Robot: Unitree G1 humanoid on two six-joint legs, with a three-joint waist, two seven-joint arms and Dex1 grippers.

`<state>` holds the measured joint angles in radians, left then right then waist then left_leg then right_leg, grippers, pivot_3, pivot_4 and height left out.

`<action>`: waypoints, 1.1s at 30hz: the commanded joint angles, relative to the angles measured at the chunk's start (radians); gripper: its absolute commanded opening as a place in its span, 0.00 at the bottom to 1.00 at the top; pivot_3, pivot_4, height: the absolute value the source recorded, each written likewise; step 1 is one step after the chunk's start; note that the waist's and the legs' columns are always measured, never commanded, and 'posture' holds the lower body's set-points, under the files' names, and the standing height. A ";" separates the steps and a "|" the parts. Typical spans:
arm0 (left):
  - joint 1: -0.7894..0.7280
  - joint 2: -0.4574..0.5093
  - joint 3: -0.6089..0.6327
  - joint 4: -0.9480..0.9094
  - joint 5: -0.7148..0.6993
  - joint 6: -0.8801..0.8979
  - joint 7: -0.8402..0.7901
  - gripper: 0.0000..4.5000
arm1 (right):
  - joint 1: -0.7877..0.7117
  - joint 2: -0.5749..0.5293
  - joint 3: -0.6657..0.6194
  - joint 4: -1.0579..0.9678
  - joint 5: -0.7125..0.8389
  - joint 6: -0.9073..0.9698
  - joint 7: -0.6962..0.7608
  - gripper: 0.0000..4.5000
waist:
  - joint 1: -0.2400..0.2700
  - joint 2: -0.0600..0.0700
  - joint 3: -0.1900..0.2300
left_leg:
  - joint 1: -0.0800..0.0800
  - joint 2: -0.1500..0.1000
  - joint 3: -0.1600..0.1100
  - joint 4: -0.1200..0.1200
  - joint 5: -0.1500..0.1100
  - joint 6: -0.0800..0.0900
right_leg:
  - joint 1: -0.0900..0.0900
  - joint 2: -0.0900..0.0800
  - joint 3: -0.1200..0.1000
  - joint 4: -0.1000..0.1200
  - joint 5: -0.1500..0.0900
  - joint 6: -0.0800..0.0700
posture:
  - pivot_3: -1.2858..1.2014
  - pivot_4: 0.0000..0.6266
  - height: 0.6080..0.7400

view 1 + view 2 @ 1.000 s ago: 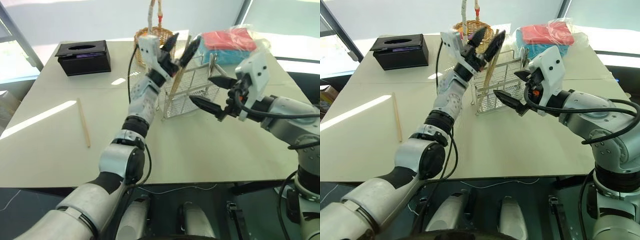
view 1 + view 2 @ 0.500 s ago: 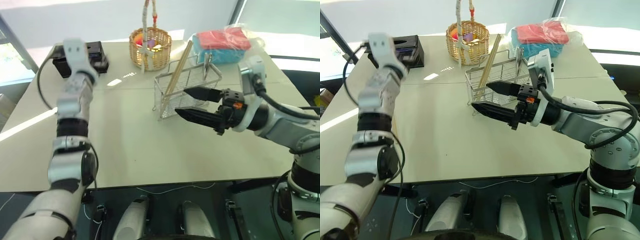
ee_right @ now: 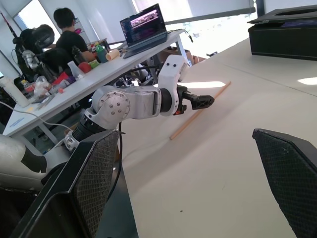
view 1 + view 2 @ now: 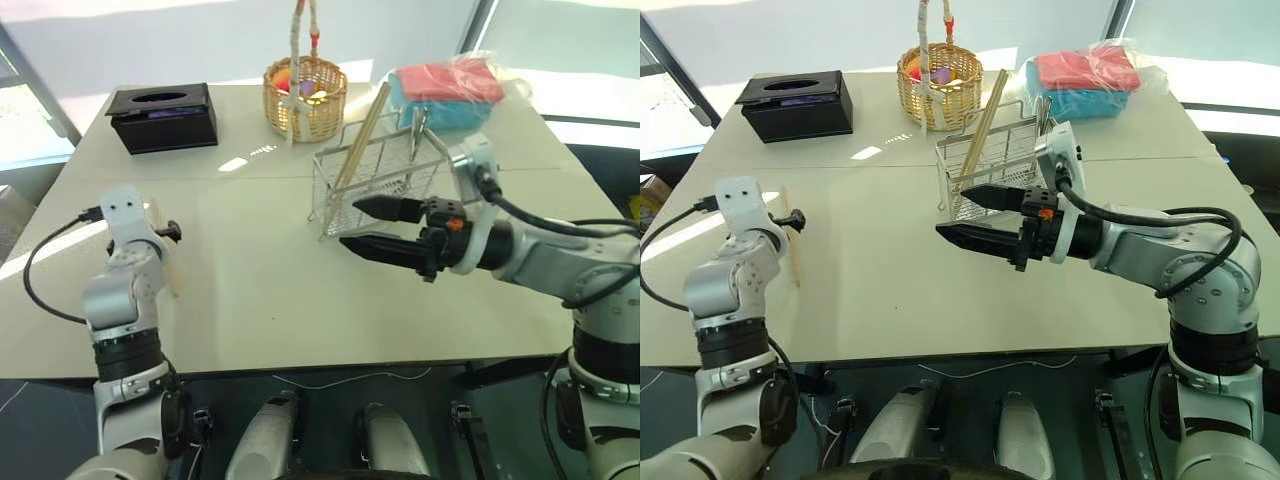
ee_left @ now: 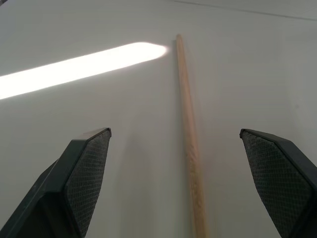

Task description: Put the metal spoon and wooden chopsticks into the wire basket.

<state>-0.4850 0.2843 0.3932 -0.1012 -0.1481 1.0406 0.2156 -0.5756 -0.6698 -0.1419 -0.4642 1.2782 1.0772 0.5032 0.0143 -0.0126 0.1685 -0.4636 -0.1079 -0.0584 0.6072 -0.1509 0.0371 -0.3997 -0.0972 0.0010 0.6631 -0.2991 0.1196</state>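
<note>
one thin, pale wooden chopstick [image 5: 188, 134] is seen lying flat on the smooth table [image 4: 260, 290] at left of frame, between the spread black fingers of the left gripper [image 5: 188, 188]. two more chopsticks [image 4: 360, 140] and the shiny metal spoon [image 4: 417, 128] are stood leaning in the silver wire basket [image 4: 385, 175] at upper centre. the right gripper [image 4: 372, 227] is held wide open and empty just in front of it.

- You're at a pale table [image 4: 300, 300] with a sunlit streak [image 5: 79, 67] across it.
- Bright windows [image 4: 250, 30] with dark frames run behind it.
- Your right wrist view catches a cluttered desk [image 3: 99, 64], a laptop [image 3: 144, 22] and a seated person [image 3: 69, 34].
</note>
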 commanded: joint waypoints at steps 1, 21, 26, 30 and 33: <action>0.009 -0.005 0.001 -0.047 0.018 0.064 0.011 0.98 | -0.031 -0.015 -0.020 -0.010 0.018 -0.018 0.011 1.00 | 0.001 0.000 0.000 | 0.000 0.000 0.000 0.000 0.000 0.000 | 0.000 0.000 0.000 0.000 0.000 0.000 | 0.52 0.24 1.00; -0.059 -0.069 0.142 -0.025 0.026 0.285 0.033 0.02 | -0.054 -0.055 -0.065 -0.004 0.040 -0.039 -0.039 1.00 | -0.003 0.002 -0.002 | 0.001 0.000 0.001 -0.001 0.000 0.000 | 0.000 0.000 0.000 -0.001 0.000 0.000 | 0.52 0.24 1.00; -0.081 -0.071 0.179 -0.020 0.041 0.322 0.046 0.02 | -0.047 -0.057 -0.063 0.003 0.025 -0.051 -0.040 1.00 | -0.003 0.002 -0.002 | 0.001 0.000 0.001 -0.001 -0.001 0.000 | 0.001 0.000 0.000 -0.001 0.000 0.000 | 0.52 0.24 1.00; -0.104 -0.041 0.157 -0.014 0.040 0.264 0.025 0.02 | -0.041 -0.054 -0.059 0.007 0.010 -0.062 -0.041 1.00 | -0.002 0.002 -0.002 | 0.001 0.000 0.001 -0.001 -0.001 0.000 | 0.000 0.000 0.000 -0.001 0.000 0.000 | 0.52 0.24 1.00; -0.148 0.025 0.084 0.006 0.040 0.050 -0.042 0.02 | -0.043 -0.051 -0.057 0.014 -0.001 -0.071 -0.041 1.00 | -0.001 0.000 -0.001 | 0.000 0.001 0.001 -0.001 0.000 0.000 | 0.000 0.000 0.000 -0.001 0.000 0.000 | 0.52 0.24 1.00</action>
<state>-0.5929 0.2662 0.5088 -0.0762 -0.1177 1.2182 0.2083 -0.6061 -0.7175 -0.1738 -0.4453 1.2802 1.0329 0.4598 0.0137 -0.0125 0.1678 -0.4640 -0.1073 -0.0576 0.6059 -0.1514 0.0371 -0.4009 -0.0973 0.0009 0.6618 -0.2993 0.1196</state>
